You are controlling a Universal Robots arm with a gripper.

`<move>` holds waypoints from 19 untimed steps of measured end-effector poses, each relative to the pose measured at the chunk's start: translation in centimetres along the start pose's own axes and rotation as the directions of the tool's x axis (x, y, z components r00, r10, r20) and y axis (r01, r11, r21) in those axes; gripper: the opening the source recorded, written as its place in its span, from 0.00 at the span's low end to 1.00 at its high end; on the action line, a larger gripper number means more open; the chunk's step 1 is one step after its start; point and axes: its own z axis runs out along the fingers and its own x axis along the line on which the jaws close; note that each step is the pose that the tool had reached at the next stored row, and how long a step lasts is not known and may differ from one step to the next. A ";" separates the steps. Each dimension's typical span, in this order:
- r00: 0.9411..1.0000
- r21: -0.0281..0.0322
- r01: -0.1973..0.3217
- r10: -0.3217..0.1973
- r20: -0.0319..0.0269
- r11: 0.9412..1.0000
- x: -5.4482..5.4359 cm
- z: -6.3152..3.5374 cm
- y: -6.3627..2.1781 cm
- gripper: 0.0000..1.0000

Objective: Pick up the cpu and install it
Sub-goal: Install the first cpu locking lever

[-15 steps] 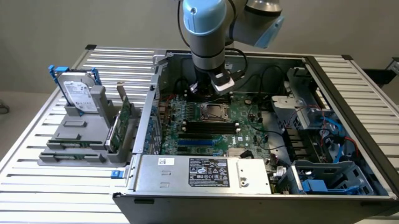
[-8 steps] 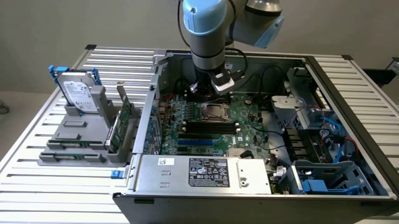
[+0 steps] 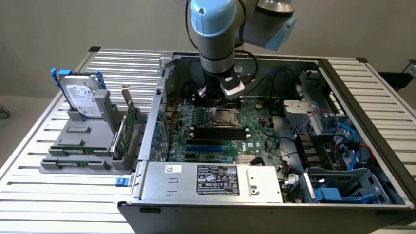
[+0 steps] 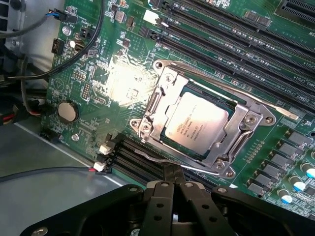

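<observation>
1. Cpu (image 4: 197, 125) lies flat in the socket (image 4: 199, 123), pale silver top up, with the metal frame closing round its edges.
2. In the wrist view the gripper (image 4: 173, 169) points at the near edge of that socket. Its two dark fingers (image 4: 165, 196) are pressed together and pinch nothing.
3. The fingertips sit near the frame's edge, over a row of black slots (image 4: 138, 157), and stay apart from the cpu. Whether they touch the frame cannot be told.
4. A thin lever (image 4: 231, 88) runs along the far side of the socket, ending in a flat tip.
5. Beyond it, long memory slots (image 4: 236, 44) cross the green board (image 4: 98, 123). A coin cell (image 4: 68, 111) and black cables (image 4: 101, 29) lie to the other side.
6. In the exterior view the arm (image 3: 215, 34) comes straight down into the open case (image 3: 260, 217), and the gripper (image 3: 221, 90) hangs just above the socket (image 3: 224, 117).
7. A power supply (image 3: 215, 181) fills the case's front.
8. Outside the case, on the exterior view's left, a grey rack (image 3: 78, 146) on the slatted table (image 3: 39, 204) carries a hard drive (image 3: 81, 97) and green cards (image 3: 130, 124).
</observation>
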 end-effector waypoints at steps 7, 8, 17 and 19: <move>1.000 0.000 0.000 0.000 0.000 1.000 0.0 0.14 0.07 0.11; 1.000 0.000 0.000 0.000 0.000 1.000 0.0 0.16 0.07 0.11; 1.000 0.000 0.000 0.000 0.000 1.000 0.2 0.30 0.17 0.11; 1.000 0.000 0.000 0.000 0.000 1.000 0.2 0.33 0.19 0.11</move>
